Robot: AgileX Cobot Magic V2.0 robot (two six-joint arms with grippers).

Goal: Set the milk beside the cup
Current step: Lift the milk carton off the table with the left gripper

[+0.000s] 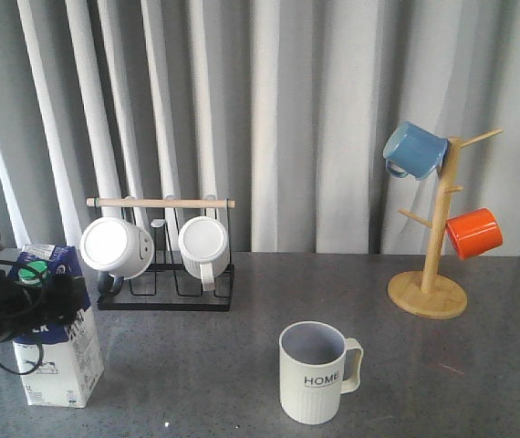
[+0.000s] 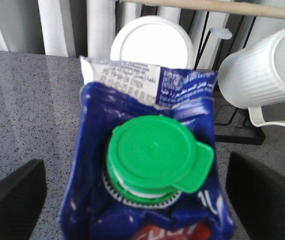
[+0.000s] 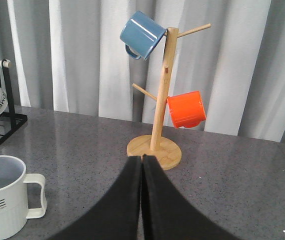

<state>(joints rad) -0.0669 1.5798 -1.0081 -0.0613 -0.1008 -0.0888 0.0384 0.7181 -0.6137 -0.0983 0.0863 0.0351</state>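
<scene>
The milk [image 1: 59,358], a blue-and-white carton with a green cap, stands on the grey table at the front left. In the left wrist view the milk [image 2: 150,152] shows from above, its cap between my fingers. My left gripper [image 1: 34,285] is open and straddles the carton's top; its left finger [image 2: 12,200] stands clear of the carton, and its right finger [image 2: 267,195] is close beside it. The cup [image 1: 313,374], ribbed and lettered "HOME", stands front centre, well right of the milk; it also shows in the right wrist view [image 3: 0,200]. My right gripper [image 3: 142,160] is shut and empty above the table.
A black wire rack [image 1: 164,294] with two white mugs [image 1: 117,246] lying on their sides stands just behind the milk. A wooden mug tree [image 1: 427,294] at the right back holds a blue mug [image 1: 415,151] and an orange mug [image 1: 473,233]. Curtains close off the back.
</scene>
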